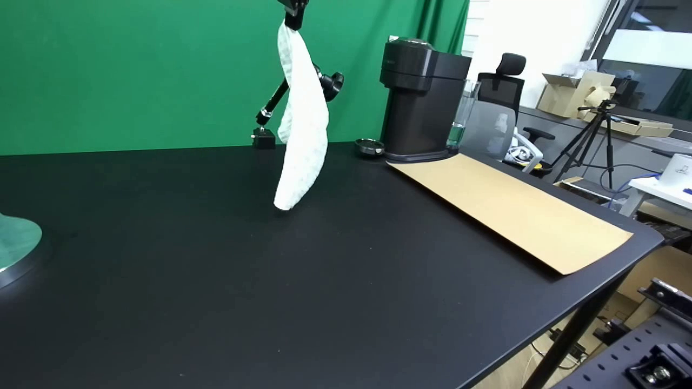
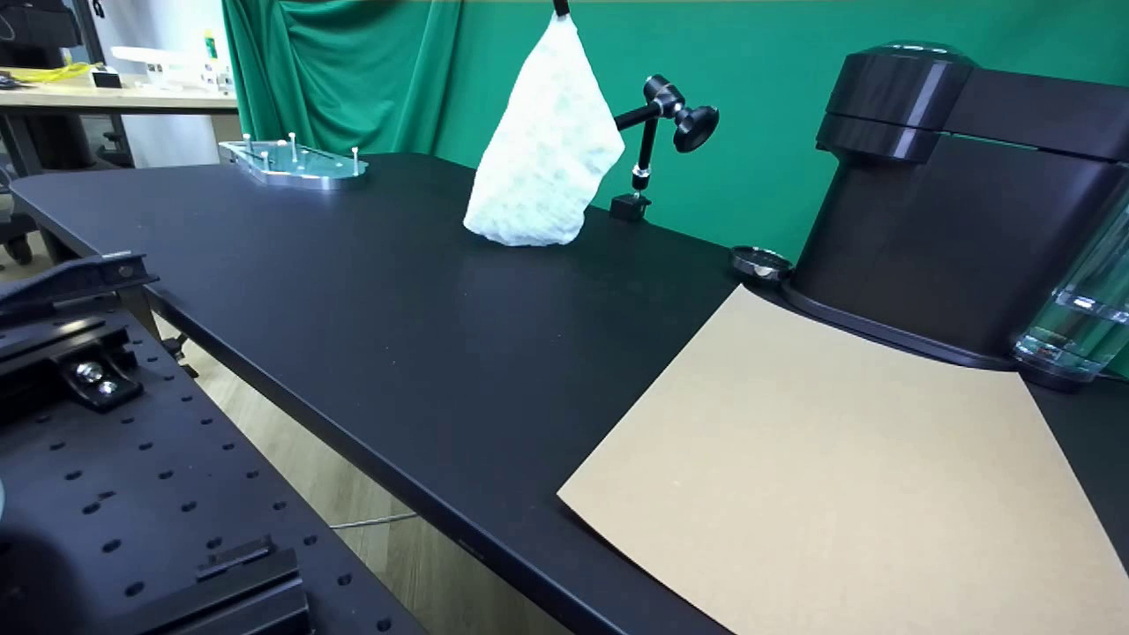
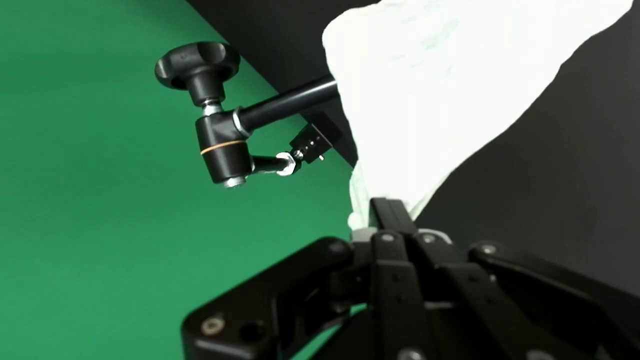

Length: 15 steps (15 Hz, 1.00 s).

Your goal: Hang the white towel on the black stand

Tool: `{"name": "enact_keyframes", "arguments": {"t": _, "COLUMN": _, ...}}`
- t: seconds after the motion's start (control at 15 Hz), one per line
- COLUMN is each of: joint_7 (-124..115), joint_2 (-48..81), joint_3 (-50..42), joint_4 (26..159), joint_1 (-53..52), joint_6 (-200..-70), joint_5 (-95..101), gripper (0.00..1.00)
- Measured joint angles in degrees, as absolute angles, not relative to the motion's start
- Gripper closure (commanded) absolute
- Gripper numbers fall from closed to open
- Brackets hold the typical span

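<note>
At ten o'clock in the wrist view from the gripper (image 3: 391, 205), which pinches the white towel (image 3: 435, 85), lies the black stand (image 3: 221, 129), its bar (image 3: 295, 100) slanting toward two.

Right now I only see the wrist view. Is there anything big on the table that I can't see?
Observer: Yes, a black coffee machine, in both exterior views.
Operator: Ooh! What's lying by it?
Observer: A tan sheet on the table.
Operator: My white towel goes off my picture. How low is it?
Observer: Its bottom edge hangs lower than the knob of the black stand; I can't tell if it touches the table.
</note>
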<state>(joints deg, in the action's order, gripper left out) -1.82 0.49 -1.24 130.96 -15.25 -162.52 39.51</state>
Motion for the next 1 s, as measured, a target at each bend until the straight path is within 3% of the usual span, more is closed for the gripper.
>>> {"name": "enact_keyframes", "arguments": {"t": 1.0, "joint_7": -3.5, "joint_2": 12.2, "joint_3": 1.8, "joint_4": 116.6, "joint_1": -15.4, "joint_6": -149.0, "joint_5": 39.5, "gripper": 1.0}}
